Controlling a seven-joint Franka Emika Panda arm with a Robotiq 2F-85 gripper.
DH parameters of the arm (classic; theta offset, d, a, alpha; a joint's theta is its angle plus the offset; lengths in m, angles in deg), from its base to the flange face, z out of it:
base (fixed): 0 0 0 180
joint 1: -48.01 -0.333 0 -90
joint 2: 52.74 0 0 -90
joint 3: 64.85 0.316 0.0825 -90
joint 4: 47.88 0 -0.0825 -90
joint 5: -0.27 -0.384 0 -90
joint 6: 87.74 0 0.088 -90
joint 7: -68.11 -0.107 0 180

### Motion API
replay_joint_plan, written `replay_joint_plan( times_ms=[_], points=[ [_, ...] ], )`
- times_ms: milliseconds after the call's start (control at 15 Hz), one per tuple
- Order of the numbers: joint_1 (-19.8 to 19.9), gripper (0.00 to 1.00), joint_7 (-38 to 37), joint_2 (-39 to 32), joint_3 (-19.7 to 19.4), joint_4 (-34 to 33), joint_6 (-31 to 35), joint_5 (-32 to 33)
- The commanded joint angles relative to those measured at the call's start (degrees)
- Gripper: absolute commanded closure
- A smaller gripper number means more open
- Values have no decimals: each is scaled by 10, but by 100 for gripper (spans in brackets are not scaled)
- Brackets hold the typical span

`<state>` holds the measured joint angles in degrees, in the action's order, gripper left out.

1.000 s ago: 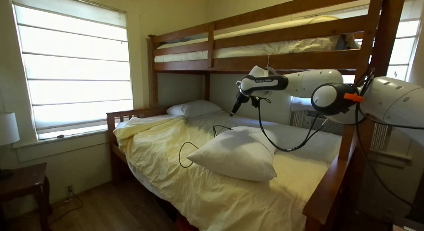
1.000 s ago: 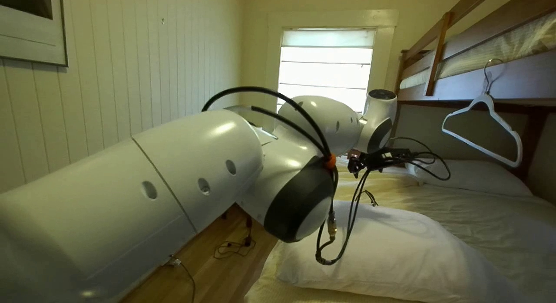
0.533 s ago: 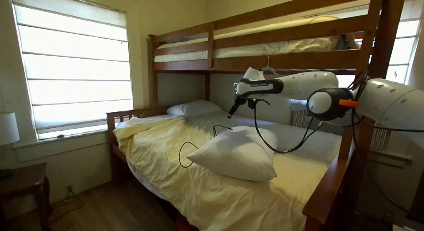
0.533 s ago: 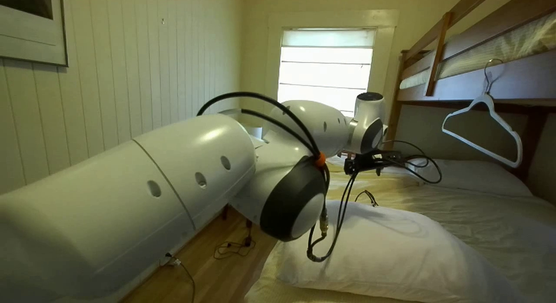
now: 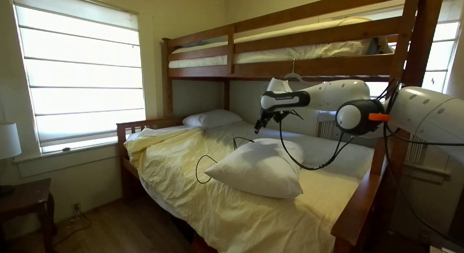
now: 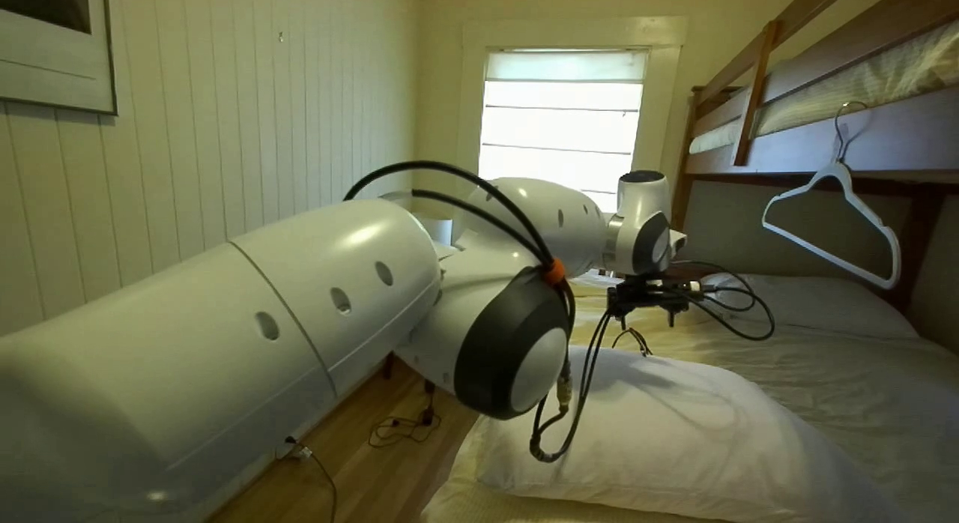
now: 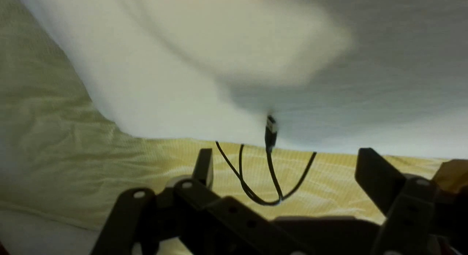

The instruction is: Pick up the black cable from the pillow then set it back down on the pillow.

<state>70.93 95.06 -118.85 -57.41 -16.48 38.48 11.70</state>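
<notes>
1. The long, very thin, flexible black cable (image 7: 270, 203) lies at the edge of the plump cream-white rectangular pillow (image 7: 164, 101); its black plug (image 7: 270, 136), tipped with a pale, silvery, flat-sided connector, rests on the cloth.
2. Beyond that edge the cord makes an open loop, and several strands pass out of sight at the pillow. In an exterior view, it also curls into a rounder loop beside the pillow's pointed corner.
3. The black two-fingered gripper (image 7: 285, 169) hovers above, jaws wide apart; in the wrist view, cord shows in the gap between them.
4. The pillow's smooth fabric bulges, with soft grey shadows across it.
5. Underneath, the pale yellow cover (image 5: 174, 158) is crumpled and finely ribbed.
6. A flatter grey-white pillow (image 5: 214, 119) lies well apart on the reddish-brown wooden bunk bed (image 5: 326, 67), whose rails are straight and flat.
</notes>
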Motion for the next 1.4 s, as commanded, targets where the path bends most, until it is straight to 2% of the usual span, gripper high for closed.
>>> replay_joint_plan(
  times_ms=[0, 200, 400, 667, 733, 800, 933, 1200, 1333],
  points=[
    [-7, 0, -60, -8, -31, -1, -56, 10],
    [0, 0, -79, -30, -24, -12, -61, -8],
    [10, 0, -80, -52, 6, -28, 2, -37],
    [15, 0, -105, -58, 10, -28, 71, -47],
    [16, 0, -98, -40, 6, -13, 28, -42],
    [12, 0, -98, -41, 0, -3, 54, -33],
    [15, 0, -98, -40, 0, -3, 46, -33],
    [6, 0, -151, -75, 5, -26, 195, -42],
    [2, 0, -178, -83, 3, -22, 230, -44]
  ],
)
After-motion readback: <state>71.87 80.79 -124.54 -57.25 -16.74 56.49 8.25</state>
